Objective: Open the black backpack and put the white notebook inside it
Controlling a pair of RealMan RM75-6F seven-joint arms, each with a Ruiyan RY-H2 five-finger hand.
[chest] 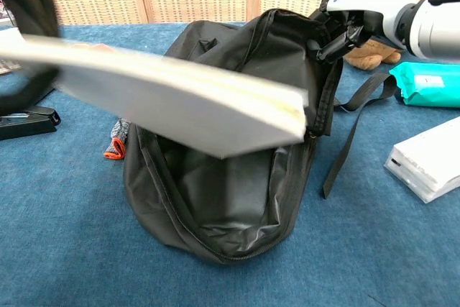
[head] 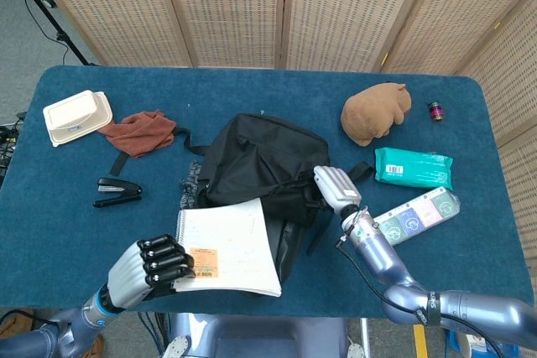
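Black nylon gapes at the middle of the blue worktop (head: 75, 241): the black backpack (head: 260, 165) lies with its zipped mouth wide open toward the robot, its dark lining showing in the chest view. The right hand (head: 336, 189) grips the upper lip of that opening, its fingers (chest: 343, 34) clamped on the fabric and holding the flap raised, with a loose strap (chest: 348, 134) trailing down to the worktop just below them. The left hand (head: 151, 264) holds the white notebook (head: 228, 247) by its near corner, dark fingers (head: 168, 262) wrapped over the cover beside an orange label; the notebook is lifted off the worktop, lying nearly flat, and its far end reaches across the backpack's open mouth, in front of the lining in the chest view, where its edge is blurred. Beyond the left fingers lie a black stapler (head: 116, 192), a rust-coloured cloth (head: 141, 132) and a white clamshell box (head: 77, 116). Past the right fingers sit a teal packet (head: 413, 167) and a long white box with coloured squares (head: 415, 215); farther off, a brown plush toy (head: 376, 111) and a small dark item (head: 435, 111) too small to make out.
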